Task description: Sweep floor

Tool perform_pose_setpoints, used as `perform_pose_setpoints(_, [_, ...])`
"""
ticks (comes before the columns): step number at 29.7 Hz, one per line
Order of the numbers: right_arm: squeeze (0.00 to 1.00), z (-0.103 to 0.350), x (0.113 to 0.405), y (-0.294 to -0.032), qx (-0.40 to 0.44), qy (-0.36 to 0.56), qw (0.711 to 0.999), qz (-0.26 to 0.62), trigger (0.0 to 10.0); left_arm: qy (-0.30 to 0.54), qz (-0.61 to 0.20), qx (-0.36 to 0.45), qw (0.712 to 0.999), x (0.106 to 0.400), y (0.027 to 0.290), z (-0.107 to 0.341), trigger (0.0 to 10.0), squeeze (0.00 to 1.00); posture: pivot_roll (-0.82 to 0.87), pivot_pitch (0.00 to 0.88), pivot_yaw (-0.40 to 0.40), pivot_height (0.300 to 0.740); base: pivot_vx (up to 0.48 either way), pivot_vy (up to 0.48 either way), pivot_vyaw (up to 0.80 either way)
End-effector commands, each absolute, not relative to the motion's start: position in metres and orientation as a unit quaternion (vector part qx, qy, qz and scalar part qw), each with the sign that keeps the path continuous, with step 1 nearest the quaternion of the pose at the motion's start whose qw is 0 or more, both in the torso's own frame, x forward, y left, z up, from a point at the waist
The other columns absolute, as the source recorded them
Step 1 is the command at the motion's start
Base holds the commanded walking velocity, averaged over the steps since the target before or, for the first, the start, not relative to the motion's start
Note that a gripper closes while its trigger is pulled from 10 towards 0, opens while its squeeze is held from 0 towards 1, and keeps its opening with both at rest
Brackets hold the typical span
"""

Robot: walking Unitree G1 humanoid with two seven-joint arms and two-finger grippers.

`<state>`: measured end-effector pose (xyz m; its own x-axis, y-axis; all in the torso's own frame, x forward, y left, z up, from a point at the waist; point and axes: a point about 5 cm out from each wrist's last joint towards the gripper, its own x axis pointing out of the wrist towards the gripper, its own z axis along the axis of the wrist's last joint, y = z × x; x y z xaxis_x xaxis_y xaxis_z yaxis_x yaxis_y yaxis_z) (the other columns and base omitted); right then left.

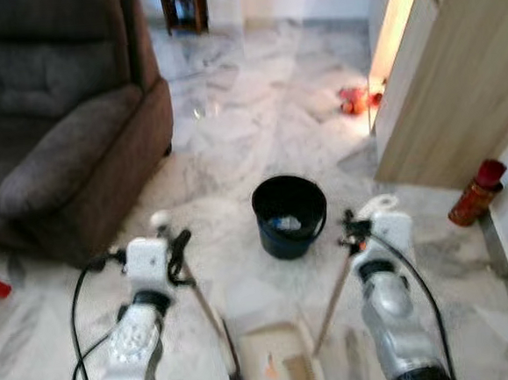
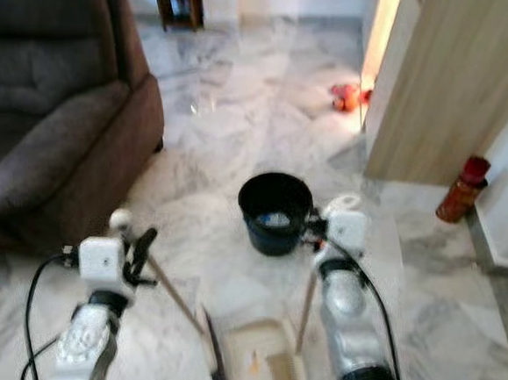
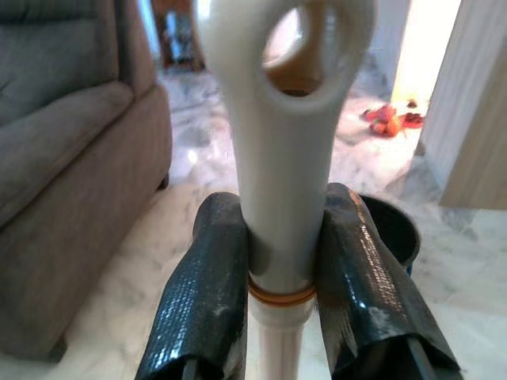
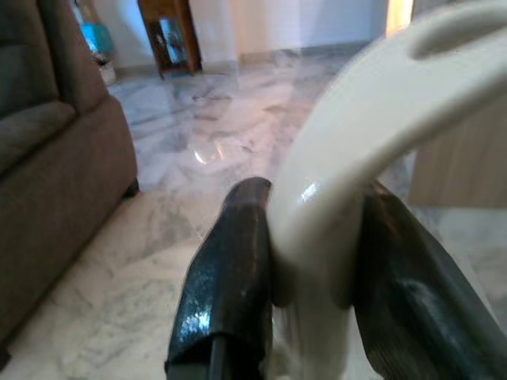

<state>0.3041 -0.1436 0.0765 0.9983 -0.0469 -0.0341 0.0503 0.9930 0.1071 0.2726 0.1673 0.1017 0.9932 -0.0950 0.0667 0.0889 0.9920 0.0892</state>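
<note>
Clamping broom (image 1: 209, 310) and dustpan (image 1: 333, 300), both grippers overhang marble floor (image 1: 250, 137) (sofa (image 1: 55, 118) alongside).

Left pincer (image 3: 281, 261), right pincer (image 4: 313, 261) clamped

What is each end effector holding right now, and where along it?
Left end effector clamps the broom near its handle's white top end. Right end effector clamps the dustpan by its handle's cream top loop.

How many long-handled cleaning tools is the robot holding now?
2. The broom is in the left end effector, its head on the floor left of the dustpan. The dustpan's handle is in the right end effector, near the black bucket.
</note>
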Motion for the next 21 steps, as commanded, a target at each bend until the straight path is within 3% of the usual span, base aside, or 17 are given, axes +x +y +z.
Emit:
perform_pose_setpoints(1, [0.00,0.0827,0.3058,-0.1469,0.068,-0.001,0.997,-0.030,10.0,-0.054,-0.047,0.049,0.996,0.2747,0.1662,0.1092,10.0,0.00,0.14,0.014,0.033,0.740,0.292,0.000,0.00])
perform_pose_setpoints(21, [0.00,0.0863,0.3101,-0.1456,0.066,-0.009,0.997,-0.023,10.0,-0.058,-0.050,0.048,0.996,0.2756,0.1646,0.1091,10.0,0.00,0.14,0.000,0.027,0.740,0.293,0.000,0.00])
